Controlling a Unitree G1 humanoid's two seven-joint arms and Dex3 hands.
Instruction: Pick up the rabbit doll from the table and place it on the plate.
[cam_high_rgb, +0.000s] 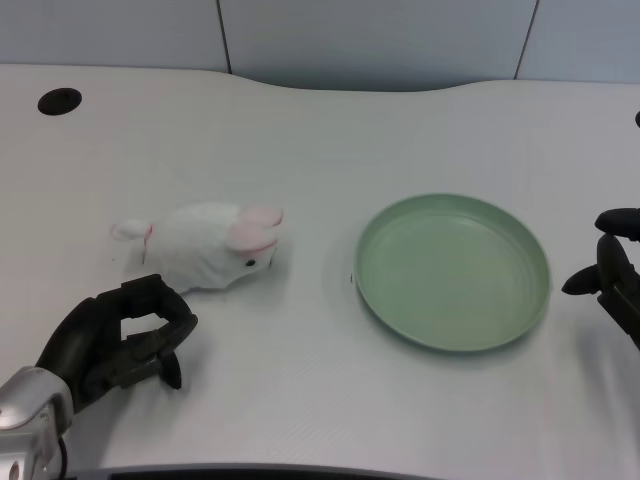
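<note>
I see the rabbit (212, 246) lying on its side on the white tabletop (320, 130), left of the green plate (452, 271) and apart from it. Its pink ears point toward the plate. My left hand (120, 340) rests low at the near left, just below the rabbit and not touching it. Its fingers are curled in and hold nothing. The plate has nothing on it.

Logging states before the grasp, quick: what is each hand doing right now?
Left hand: fingers curled in, holding nothing, just short of the rabbit doll.
Right hand: holding nothing.
</note>
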